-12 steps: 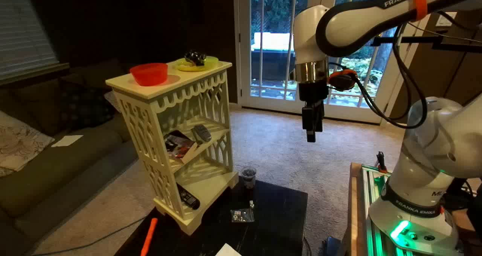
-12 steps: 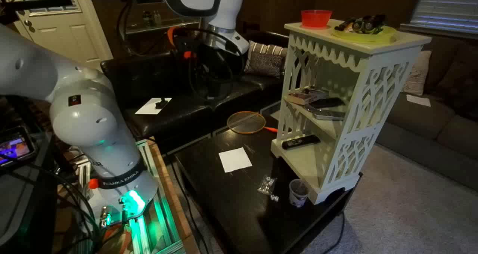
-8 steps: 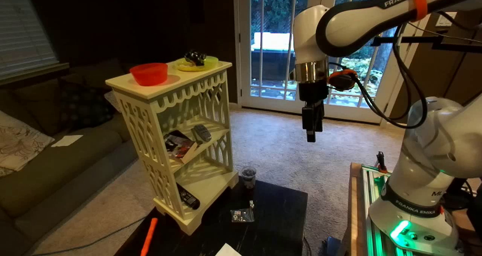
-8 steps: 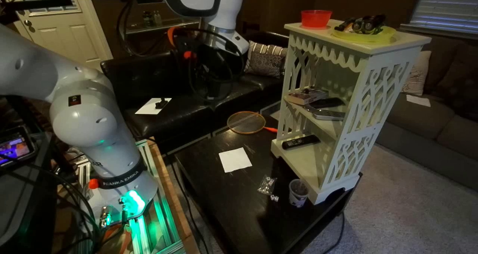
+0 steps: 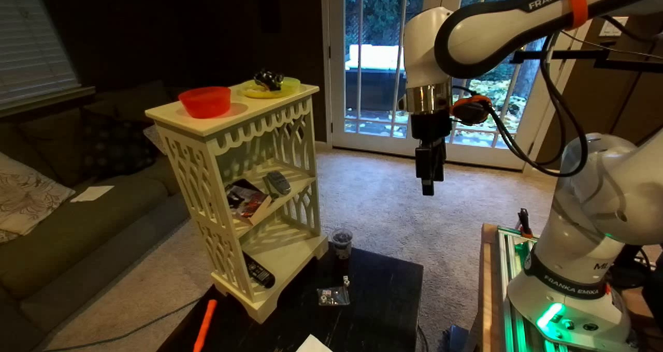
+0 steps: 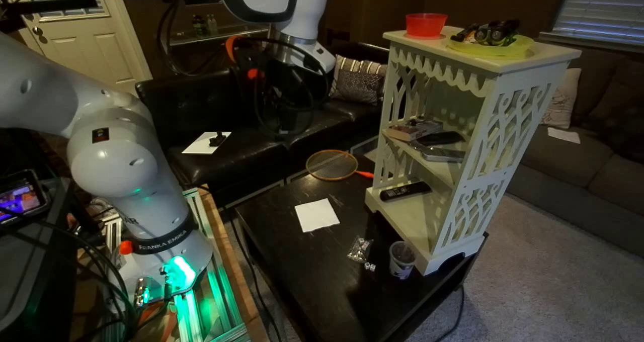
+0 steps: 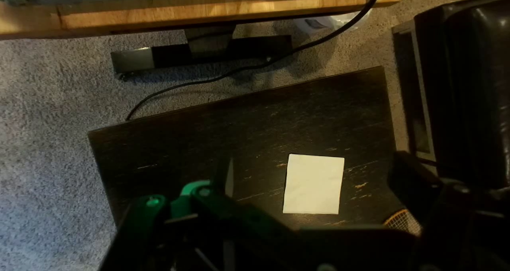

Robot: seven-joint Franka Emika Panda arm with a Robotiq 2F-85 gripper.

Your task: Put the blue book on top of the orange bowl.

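The blue book lies flat on the middle shelf of a cream shelf unit; its cover is dark with red and pale print. It also shows edge-on in an exterior view. The orange bowl, bright red-orange, stands upright on the unit's top; it also shows in an exterior view. My gripper hangs pointing down, well to the side of the shelf unit, apart from book and bowl. In the wrist view the gripper has its fingers wide apart with nothing between them. Book and bowl are outside the wrist view.
The cream shelf unit stands on a black table. A yellow-green plate with dark items shares its top. A grey remote lies beside the book. A cup, small bag, paper and racket lie on the table.
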